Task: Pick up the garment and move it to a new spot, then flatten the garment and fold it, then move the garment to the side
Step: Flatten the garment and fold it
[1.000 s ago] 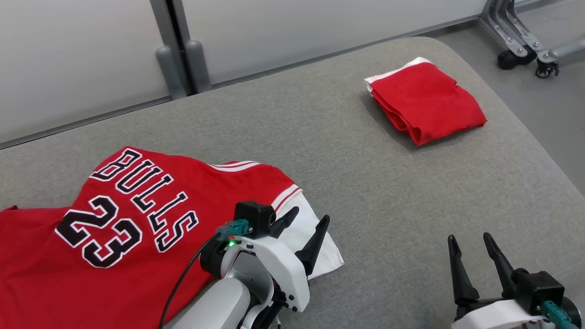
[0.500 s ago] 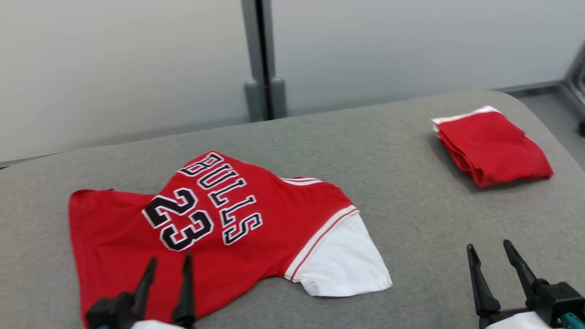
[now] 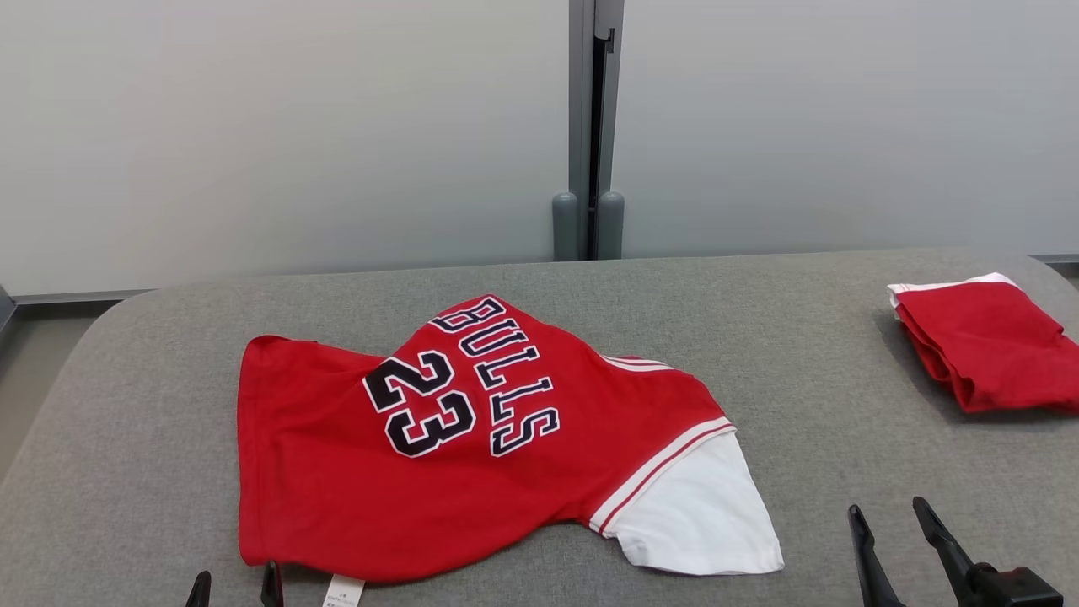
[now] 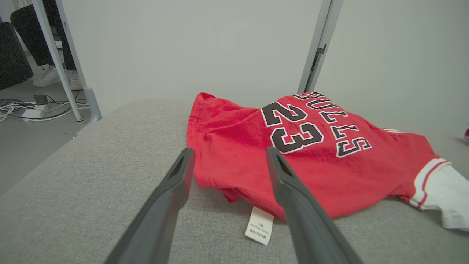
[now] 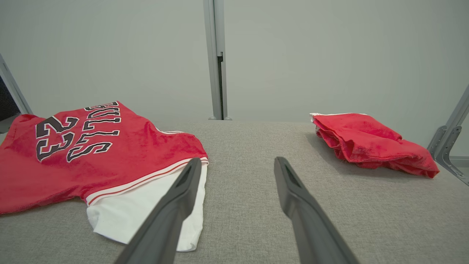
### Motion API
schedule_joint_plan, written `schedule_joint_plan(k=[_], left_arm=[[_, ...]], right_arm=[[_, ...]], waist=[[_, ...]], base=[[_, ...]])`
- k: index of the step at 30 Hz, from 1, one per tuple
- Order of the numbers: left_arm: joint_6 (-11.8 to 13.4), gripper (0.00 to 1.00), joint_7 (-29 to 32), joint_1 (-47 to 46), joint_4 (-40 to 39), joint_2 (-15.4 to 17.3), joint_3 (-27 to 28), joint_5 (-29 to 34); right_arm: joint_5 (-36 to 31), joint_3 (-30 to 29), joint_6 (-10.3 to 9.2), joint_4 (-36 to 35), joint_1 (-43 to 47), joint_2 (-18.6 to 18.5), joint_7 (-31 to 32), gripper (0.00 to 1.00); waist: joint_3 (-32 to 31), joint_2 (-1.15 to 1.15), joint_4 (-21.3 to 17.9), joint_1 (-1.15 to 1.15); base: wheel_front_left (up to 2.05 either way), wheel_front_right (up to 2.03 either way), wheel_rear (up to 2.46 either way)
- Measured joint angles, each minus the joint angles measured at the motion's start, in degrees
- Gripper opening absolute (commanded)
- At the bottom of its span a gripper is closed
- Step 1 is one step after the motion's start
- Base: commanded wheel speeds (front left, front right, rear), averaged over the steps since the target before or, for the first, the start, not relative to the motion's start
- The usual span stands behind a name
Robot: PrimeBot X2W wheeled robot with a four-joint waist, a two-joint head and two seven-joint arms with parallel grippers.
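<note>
Red jersey (image 3: pixel 472 438) lettered "BULLS 23" lies rumpled at the middle of the grey bench (image 3: pixel 539 291), its white care tag (image 4: pixel 259 225) (print too small for me to read) showing at the near hem. My left pincer (image 3: pixel 236 575) and right pincer (image 3: pixel 888 507) hover low by the near edge, both spread wide, holding nothing.

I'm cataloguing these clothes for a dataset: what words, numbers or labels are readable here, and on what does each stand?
"BULLS": black letters edged in white, on the red jersey.
"23": next to that word, on the same jersey.
White care tag at the jersey's hem: printed, but too small to read.
Folded red garment: no text visible.
</note>
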Motion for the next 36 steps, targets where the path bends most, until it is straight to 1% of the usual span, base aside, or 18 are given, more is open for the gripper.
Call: schedule_joint_plan(k=[4, 7, 9, 10, 13, 16, 20, 24, 28, 30, 36], left_arm=[[-3.04, 1.0, 0.0, 0.3, 0.75, -2.72, 3.53, 2.43], [-4.86, 1.0, 0.0, 0.42, 1.51, -4.26, 5.67, 3.87], [-6.0, 1.0, 0.0, 0.45, 2.02, -5.01, 6.78, 4.6], [-6.0, 1.0, 0.0, 0.45, 2.02, -5.01, 6.78, 4.6], [-7.4, 1.0, -0.01, 0.41, 3.92, -5.75, 7.77, 5.49], [-8.56, 1.0, -0.09, -0.34, 9.68, -4.91, 6.87, 6.54], [-10.09, 1.0, 0.53, -5.68, 16.3, -3.11, 6.33, 6.9], [-11.23, 1.0, 0.58, -9.87, 21.45, -2.53, 5.86, 6.88], [-12.02, 1.0, 0.29, -14.32, 24.63, -2.14, 5.75, 6.88], [-12.81, 1.0, 0.23, -16.49, 25.27, -2.1, 5.63, 6.87], [-14.37, 1.0, 0.08, -21.07, 28.05, -1.86, 4.02, 7.61]], right_arm=[[0.36, 0.88, 0.0, 0.32, 0.01, 0.05, 0.0, 1.0], [0.79, 1.67, 0.0, 0.54, 0.02, 0.09, 0.01, 1.0], [1.04, 1.96, 0.0, 0.63, -0.05, 0.1, 0.0, 1.0], [1.04, 1.96, 0.0, 0.63, -0.05, 0.1, 0.0, 1.0], [1.12, 3.1, 0.0, 1.42, -0.83, 0.08, 0.01, 1.0], [0.96, 5.12, 0.0, 3.63, -3.26, 0.1, 1.31, 1.0], [-0.04, 8.22, 0.0, 7.22, -7.88, 0.13, 5.92, 1.0], [-0.09, 10.62, 0.0, 10.93, -11.04, 0.14, 9.98, 1.0], [-0.03, 11.24, 0.0, 13.84, -13.72, 0.08, 12.19, 1.0], [-0.02, 11.21, 0.0, 15.39, -14.6, 0.05, 13.43, 1.0], [0.26, 12.14, 0.0, 17.71, -17.28, 0.1, 14.99, 1.0]], waist=[[-0.44, 0.0, 0.32, 0.0], [-0.54, 0.0, 0.31, 0.0], [-0.46, 0.0, 0.24, 0.0], [-0.46, 0.0, 0.24, 0.0], [0.06, 0.0, 0.12, 0.0], [1.17, 0.0, 0.17, 0.0], [3.16, 0.0, 0.69, 0.0], [5.17, 0.0, 1.22, 0.0], [7.37, 0.0, 1.62, 0.0], [8.39, 0.0, 1.83, 0.0], [11.2, 0.0, 2.35, 0.0]], base=[[0.0, 0.0, 0.0], [0.0, 0.0, 0.0], [0.0, 0.0, 0.0], [0.0, 0.0, 0.0], [0.0, 0.0, 0.0], [0.0, 0.0, 0.0], [0.0, 0.0, 0.0], [0.0, 0.0, 0.0], [0.0, 0.0, 0.0], [0.0, 0.0, 0.0], [0.0, 0.0, 0.0]])
